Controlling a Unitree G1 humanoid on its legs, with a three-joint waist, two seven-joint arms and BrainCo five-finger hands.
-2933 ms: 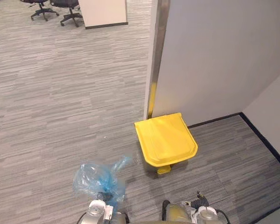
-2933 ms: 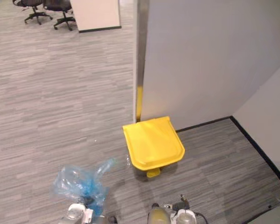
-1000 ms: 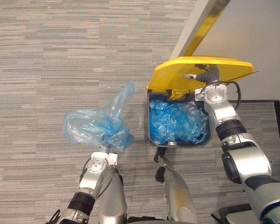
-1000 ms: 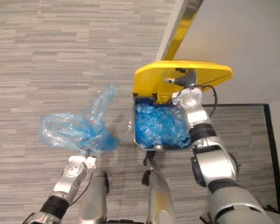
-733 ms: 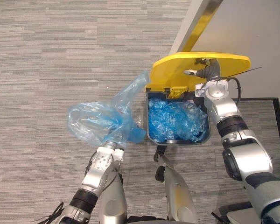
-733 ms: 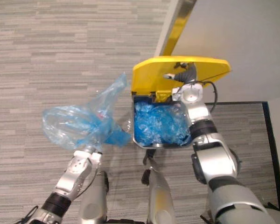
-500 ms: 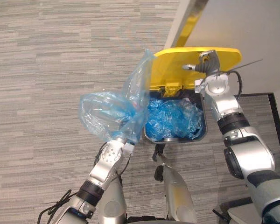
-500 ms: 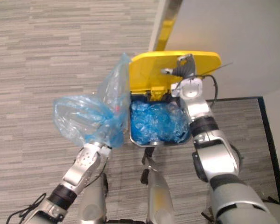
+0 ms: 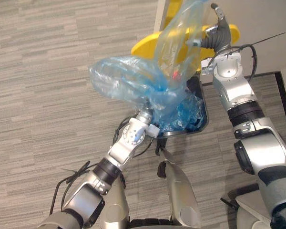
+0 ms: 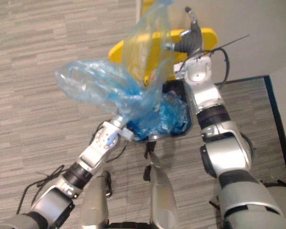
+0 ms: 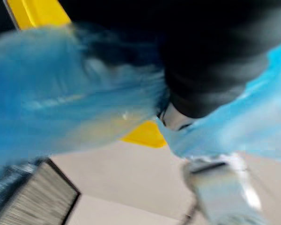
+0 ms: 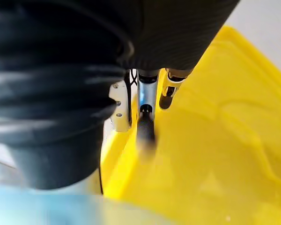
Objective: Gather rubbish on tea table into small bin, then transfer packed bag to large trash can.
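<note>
A packed translucent blue bag [image 9: 133, 83] hangs in the air, its tail rising in front of the yellow lid [image 9: 145, 45]. My left hand [image 9: 144, 118] is shut on the bag's gathered neck, just over the near left rim of the large dark bin [image 9: 201, 102]. Inside the bin lies a crumpled blue liner [image 9: 186, 112]. My right hand [image 9: 218, 36] rests with straight fingers [image 12: 145, 122] against the raised lid [image 12: 215, 140] and keeps it up. In the left wrist view blue plastic [image 11: 61, 112] wraps round the hand, with a bit of yellow lid [image 11: 145, 133] behind.
The bin stands in a corner against a grey wall [image 9: 262, 16] beside a metal-edged post [image 9: 161, 12]. A black baseboard [image 9: 282, 90] runs along the right. Grey striped carpet [image 9: 47, 71] spreads out to the left.
My left hand has carried the bag up and to the right, from beside the bin to over its left rim. The right hand has kept the lid raised. The camera has shifted.
</note>
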